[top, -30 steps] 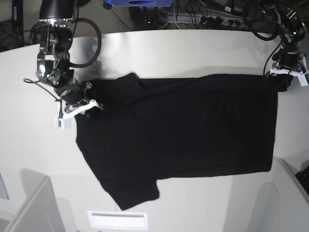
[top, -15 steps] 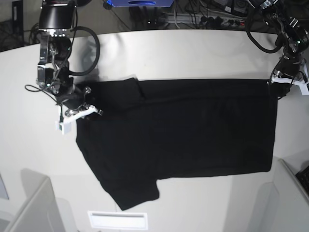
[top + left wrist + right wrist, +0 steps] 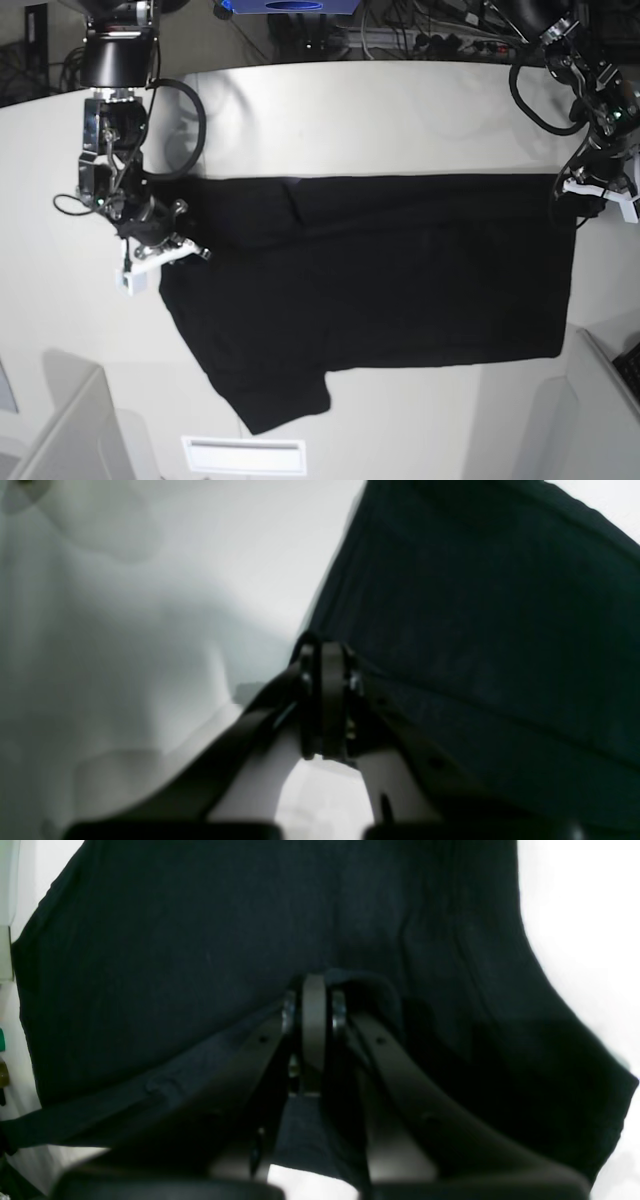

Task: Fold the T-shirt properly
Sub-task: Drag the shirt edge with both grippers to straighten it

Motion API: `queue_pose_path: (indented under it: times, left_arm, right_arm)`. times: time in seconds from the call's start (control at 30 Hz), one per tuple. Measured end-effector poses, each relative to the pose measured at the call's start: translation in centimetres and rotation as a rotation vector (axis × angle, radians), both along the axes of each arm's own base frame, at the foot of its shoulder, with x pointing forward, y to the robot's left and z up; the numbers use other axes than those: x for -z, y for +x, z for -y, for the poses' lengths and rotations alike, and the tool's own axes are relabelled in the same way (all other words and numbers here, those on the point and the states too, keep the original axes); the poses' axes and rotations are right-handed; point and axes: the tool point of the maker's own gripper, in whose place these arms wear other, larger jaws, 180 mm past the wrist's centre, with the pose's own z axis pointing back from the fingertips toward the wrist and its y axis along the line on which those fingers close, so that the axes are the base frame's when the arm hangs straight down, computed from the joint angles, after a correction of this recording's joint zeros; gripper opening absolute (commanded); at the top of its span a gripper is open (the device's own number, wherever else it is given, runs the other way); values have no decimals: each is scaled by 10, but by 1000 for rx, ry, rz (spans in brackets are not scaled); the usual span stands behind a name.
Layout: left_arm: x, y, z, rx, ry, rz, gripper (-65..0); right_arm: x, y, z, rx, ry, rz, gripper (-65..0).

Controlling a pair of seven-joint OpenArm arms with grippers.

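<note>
A black T-shirt (image 3: 380, 285) lies spread across the middle of the white worktop (image 3: 330, 110), plain side up, its hem toward the worktop's right edge as the base camera sees it and one sleeve (image 3: 270, 390) pointing at the near edge. Both arms of the two-armed robot hold the garment near its far edge. The right gripper (image 3: 160, 250), near the worktop's left edge, has its fingers pressed together on the collar-and-shoulder end of the cloth, as its wrist camera shows dark fabric bunched around the closed tips (image 3: 312, 1005). The left gripper (image 3: 590, 195), near the right edge, is likewise closed, pinching the far hem corner, with the fabric's edge meeting the tips (image 3: 325, 665) in its own wrist view. That far edge lies slack and uneven beyond the two grips. Judged from these frames, the folding is at an early stage: the far side appears to be gathered for a first lengthwise fold, but the near sleeve lies unfolded, the body shows its full width, and no finished crease is visible. Any print is out of sight.
</note>
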Motion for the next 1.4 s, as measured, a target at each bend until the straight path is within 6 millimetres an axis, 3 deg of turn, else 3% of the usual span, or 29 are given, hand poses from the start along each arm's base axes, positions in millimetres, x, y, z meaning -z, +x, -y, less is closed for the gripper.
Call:
queue_pose_path:
  times: [0.23, 0.47, 0.63, 0.83, 1.17, 1.4]
  left_arm:
    - [17, -1, 0, -14, -39, -30, -650]
    - [8, 11, -2, -16, -32, 0, -650]
    - [4, 29, 9, 60, -8, -9, -650]
    - [15, 29, 8, 56, -3, -51, -650]
    - [16, 30, 4, 49, 16, -64, -650]
    - [13, 36, 6, 54, 14, -50, -650]
  right_arm:
    - [-1, 8, 0, 3, 5, 3, -650]
    - [0, 8, 0, 3, 5, -1, -650]
    - [0, 8, 0, 2, 5, -1, -650]
    - [0, 8, -28, -79, 4, -1, -650]
    - [11, 12, -22, -59, -11, -18, -650]
    - [6, 18, -20, -57, -15, -4, -650]
